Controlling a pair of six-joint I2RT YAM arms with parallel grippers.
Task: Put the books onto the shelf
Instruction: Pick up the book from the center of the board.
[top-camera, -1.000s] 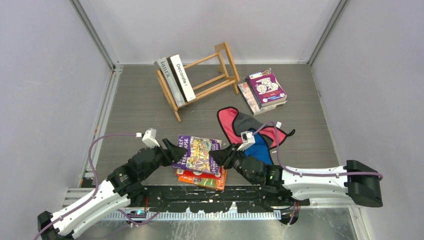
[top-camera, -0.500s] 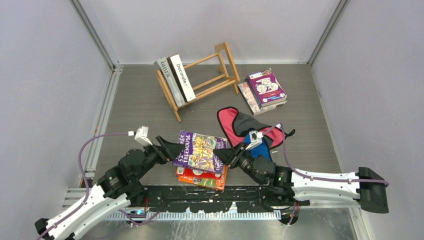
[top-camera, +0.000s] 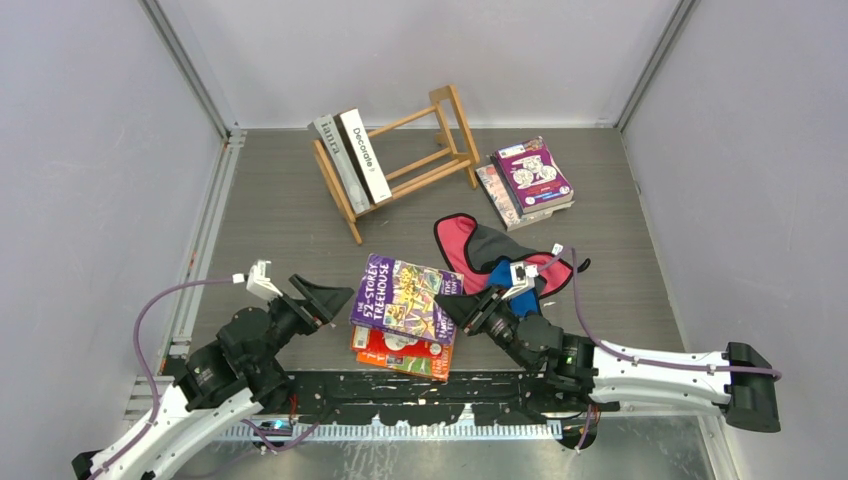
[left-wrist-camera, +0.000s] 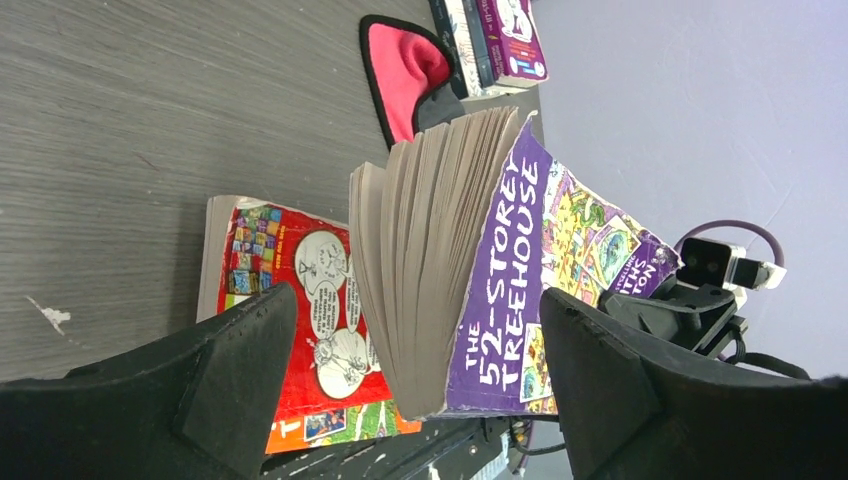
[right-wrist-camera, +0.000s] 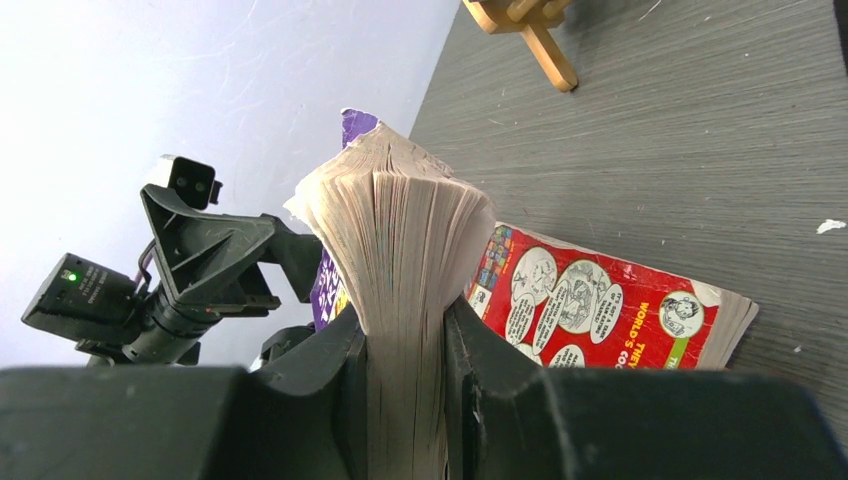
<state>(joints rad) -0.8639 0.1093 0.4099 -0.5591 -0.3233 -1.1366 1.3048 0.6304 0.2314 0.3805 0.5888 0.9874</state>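
1. The right gripper (top-camera: 455, 305) is clamped on the page edge of a purple paperback (top-camera: 405, 298). In the right wrist view its two fingers (right-wrist-camera: 330, 380) squeeze the fanned page block from both sides.
2. The cover of that paperback reads "THE 52-STOREY TREEHOUSE". The book is lifted and tilted, stretching from the right gripper toward the left gripper (top-camera: 335, 303).
3. The left gripper is released, jaws spread wide. In the left wrist view the purple paperback sits between its fingers (left-wrist-camera: 230, 370) without touching either.
4. Directly under the held book, below and between both grippers, a red cartoon paperback (top-camera: 400, 352) lies flat on the table (top-camera: 270, 220). "WORLD'S" can be read on its cover; the rest is cut off.
5. Well beyond both grippers stands the light-wood shelf (top-camera: 420, 150), set at an angle. Two large books stand at its left end: a white one labelled "Decorate" (top-camera: 365, 155) and a grey one (top-camera: 335, 160) whose spine lettering is not clear.
6. Just right of the shelf, beyond the right gripper, lies a stack of small books (top-camera: 530, 178), a purple one on top.
7. Red, blue and grey cloth pieces (top-camera: 470, 250) lie just beyond the right gripper.
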